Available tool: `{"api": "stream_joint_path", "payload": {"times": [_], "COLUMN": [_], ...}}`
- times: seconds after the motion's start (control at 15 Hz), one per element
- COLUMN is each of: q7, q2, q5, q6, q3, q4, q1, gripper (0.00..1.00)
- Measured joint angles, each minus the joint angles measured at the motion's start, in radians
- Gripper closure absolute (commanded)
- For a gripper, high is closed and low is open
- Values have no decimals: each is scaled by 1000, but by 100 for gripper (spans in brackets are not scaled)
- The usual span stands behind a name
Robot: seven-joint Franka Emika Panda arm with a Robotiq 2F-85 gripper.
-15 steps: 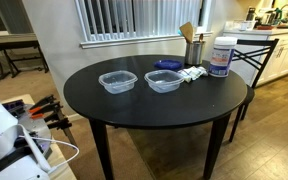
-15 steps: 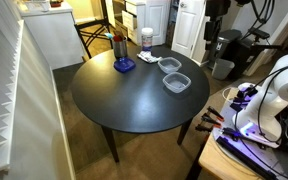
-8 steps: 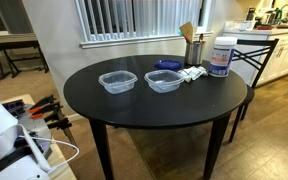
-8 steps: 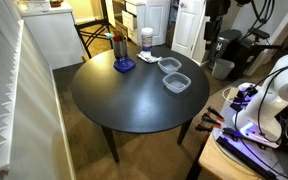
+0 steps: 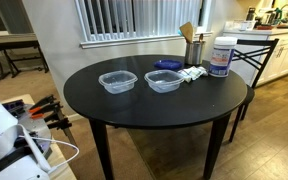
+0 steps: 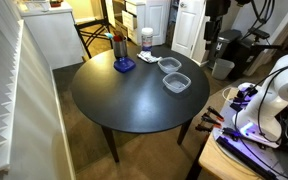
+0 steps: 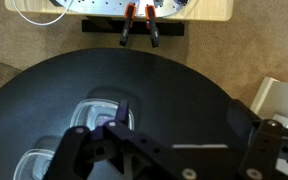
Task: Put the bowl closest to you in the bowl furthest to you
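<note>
Item: nearer bowl (image 5: 117,81), clear plastic — on the round black table (image 5: 154,118), just beside the farther bowl (image 5: 164,80). The gripper (image 7: 189,135) — jaws apart, empty — hangs over the table, with the nearer bowl under one finger.

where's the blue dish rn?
In both exterior views the blue dish sits on the round table near its window-side edge, beside the utensil holder, close to a clear bowl.

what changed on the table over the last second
Nothing visibly changed. The clear plastic bowl nearer the white tub and the second clear plastic bowl stay apart, side by side, on the round black table. The white tub is also where it was.
</note>
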Motion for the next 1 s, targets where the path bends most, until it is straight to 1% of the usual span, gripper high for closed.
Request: {"api": "stream_joint_path", "payload": {"times": [0.6, 0.8, 1.0], "q7": [0, 0, -1], "q2": [0, 15, 68], "q5": [0, 0, 0], "q6": [6, 69, 157], "q3": [-1, -4, -4], "q4": [0, 17, 53], "q1": [0, 0, 0], "gripper": [0, 0, 0]}}
